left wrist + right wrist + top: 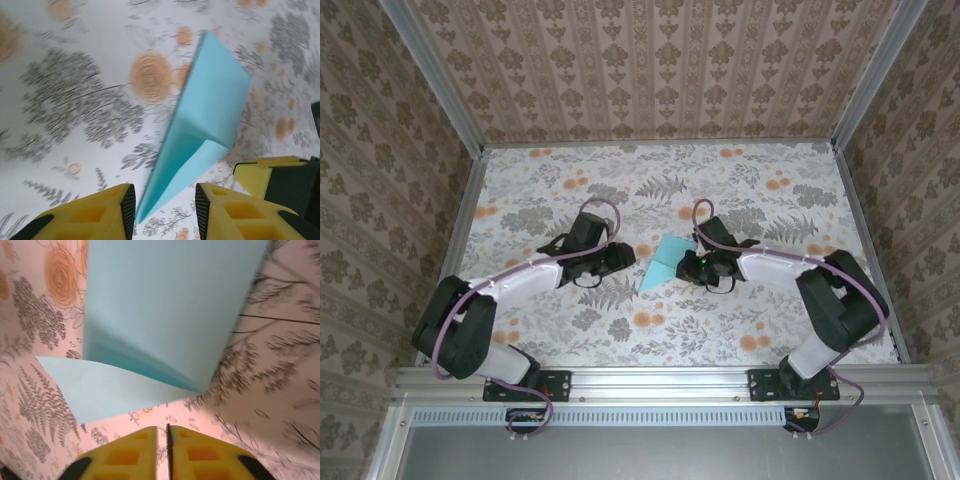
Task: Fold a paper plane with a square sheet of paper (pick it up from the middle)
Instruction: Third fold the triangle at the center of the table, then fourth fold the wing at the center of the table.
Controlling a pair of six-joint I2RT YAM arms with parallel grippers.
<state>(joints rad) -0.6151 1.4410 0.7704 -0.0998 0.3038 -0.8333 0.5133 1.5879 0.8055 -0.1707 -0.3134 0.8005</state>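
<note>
The square sheet of paper (663, 262) lies folded at the middle of the top view, a light-teal wedge with its narrow point toward the lower left. It rests on the floral table (560, 180) between the two grippers.

In the left wrist view the sheet (210, 110) runs from the upper right down to a sharp tip at the bottom centre, one flap raised along a crease. The left gripper (164, 212) stands open. Its yellow fingers (107, 215) sit either side of that tip without pressing on it.

In the right wrist view the sheet (170, 300) covers the upper middle of the frame, with a lower layer spreading to the left. The right gripper (162, 445) sits just below the paper's edge – its pads parted by only a thin slit, nothing caught in it.

From above, the left gripper (620, 255) is just left of the paper, and the right gripper (696, 263) is at its right edge.
</note>
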